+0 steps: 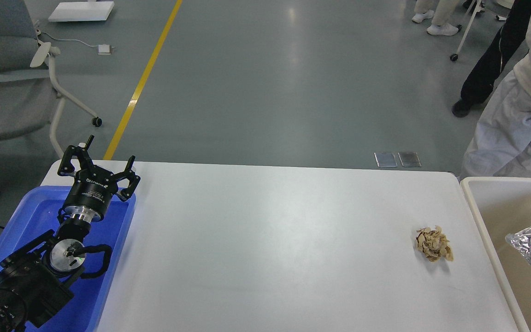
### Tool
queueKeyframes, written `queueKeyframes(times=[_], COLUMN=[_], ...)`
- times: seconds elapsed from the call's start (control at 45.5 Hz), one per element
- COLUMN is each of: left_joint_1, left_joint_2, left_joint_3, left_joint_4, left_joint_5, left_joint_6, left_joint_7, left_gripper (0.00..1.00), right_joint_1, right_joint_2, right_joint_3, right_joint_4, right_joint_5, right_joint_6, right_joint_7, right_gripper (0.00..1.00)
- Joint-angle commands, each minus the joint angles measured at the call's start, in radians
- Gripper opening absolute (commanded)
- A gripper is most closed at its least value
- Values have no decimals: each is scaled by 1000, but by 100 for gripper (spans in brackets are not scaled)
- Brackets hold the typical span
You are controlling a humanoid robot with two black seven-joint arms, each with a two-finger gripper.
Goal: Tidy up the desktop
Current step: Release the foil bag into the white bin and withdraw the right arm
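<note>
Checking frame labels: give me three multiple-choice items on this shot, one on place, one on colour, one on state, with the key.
1. Where does the crumpled brown paper lie?
A. On the desktop, near its right edge
B. In the blue tray
C. On the floor

2. What colour is the tray at the left end?
A. Beige
B. Blue
C. Green

3. How is the left gripper?
A. Shut on the paper
B. Open and empty, above the tray's far end
C. Resting in the beige bin

Key: 1 A, the paper sits on the white top, short of the beige bin. 2 B, the tray's walls are plainly blue. 3 B, the fingers are spread with nothing between them. The right gripper is out of view.
</note>
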Motion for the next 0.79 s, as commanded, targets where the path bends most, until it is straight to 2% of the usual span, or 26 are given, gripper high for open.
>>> queueKeyframes(times=[0.0,0.066,0.22,0.593,0.769], left_joint_1=[0,0,0,0,0], left_joint_2=[0,0,0,0,0], left_joint_3=[1,0,1,0,1], left_joint_4=[0,0,0,0,0], left_joint_5=[0,0,0,0,0], left_joint_6=[0,0,0,0,0], left_joint_7=[0,1,1,1,1], left_gripper=[100,100,100,100,100], right_joint_1=[-3,-1,3,97,218], right_joint_2=[3,2,2,-32,-128], right_joint_3=[-1,-7,-10,1,16], right_joint_4=[-1,1,2,10,27], right_joint_5=[11,11,11,13,26], right_joint_6=[-64,-110,-153,-146,-146], right_joint_7=[2,2,3,3,11], right_gripper=[52,76,96,99,99])
